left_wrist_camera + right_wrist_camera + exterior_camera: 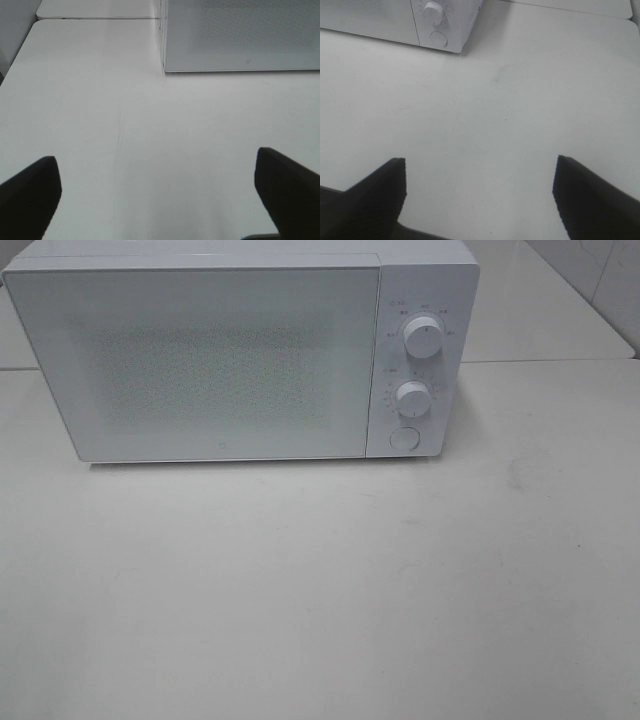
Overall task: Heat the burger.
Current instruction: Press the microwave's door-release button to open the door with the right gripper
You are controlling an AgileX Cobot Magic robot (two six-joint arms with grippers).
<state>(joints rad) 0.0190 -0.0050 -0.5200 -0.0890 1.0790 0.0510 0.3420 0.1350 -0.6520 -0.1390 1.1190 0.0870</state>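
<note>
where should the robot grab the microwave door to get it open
No handle shows on the microwave door: it is a flat, flush panel. The round button under the two knobs is probably the release, so press that from the front. The right gripper, open, is on that side and likely suits best.

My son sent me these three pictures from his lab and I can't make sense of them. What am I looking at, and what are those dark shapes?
It is a two-armed robot at a white table. One camera looks down from high up and shows a white microwave, door closed, with two knobs and a round button. The other two cameras sit on the arms' wrists. The dark shapes are the fingers of each arm's tool: the left tool and right tool, both open and holding nothing. No burger shows in any picture.
</note>
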